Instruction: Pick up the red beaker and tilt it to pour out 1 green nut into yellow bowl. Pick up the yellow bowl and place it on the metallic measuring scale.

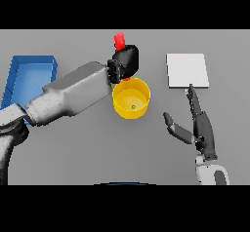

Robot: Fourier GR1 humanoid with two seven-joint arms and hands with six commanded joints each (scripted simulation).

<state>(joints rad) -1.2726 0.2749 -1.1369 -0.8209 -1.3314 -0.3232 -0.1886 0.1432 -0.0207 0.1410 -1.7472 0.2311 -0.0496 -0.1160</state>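
A: What sits at the far left?

B: A blue tray (29, 77), lying on the grey table (88, 148) at the left edge. The robot's left arm (73, 94) comes in from the lower left and crosses just in front of the tray's right end.

A: And the left robot hand (126, 60)?

B: It is in the middle of the scene, on the far side of the yellow bowl (131, 98). Its dark fingers are clenched round the red beaker (119, 41); only the beaker's top shows above the hand, and a sliver of red shows below it, right at the bowl's far rim.

A: Is the beaker upright?

B: The hand covers most of it, so I cannot tell its tilt.

A: What about the bowl?

B: It stands on the table near the centre, just right of the left forearm. 1 green nut (133, 107) lies on its floor, small and a little toward the near side.

A: Further right?

B: The metallic measuring scale (187, 70), a pale square plate, lies on the table to the far right of the bowl, apart from it. Nothing rests on it.

A: And the right robot hand (202, 128)?

B: It is nearer than the scale, on the right, released: fingers straight and pointing away, with 1 fingertip reaching the scale's near edge, thumb spread out to the left. It holds nothing.
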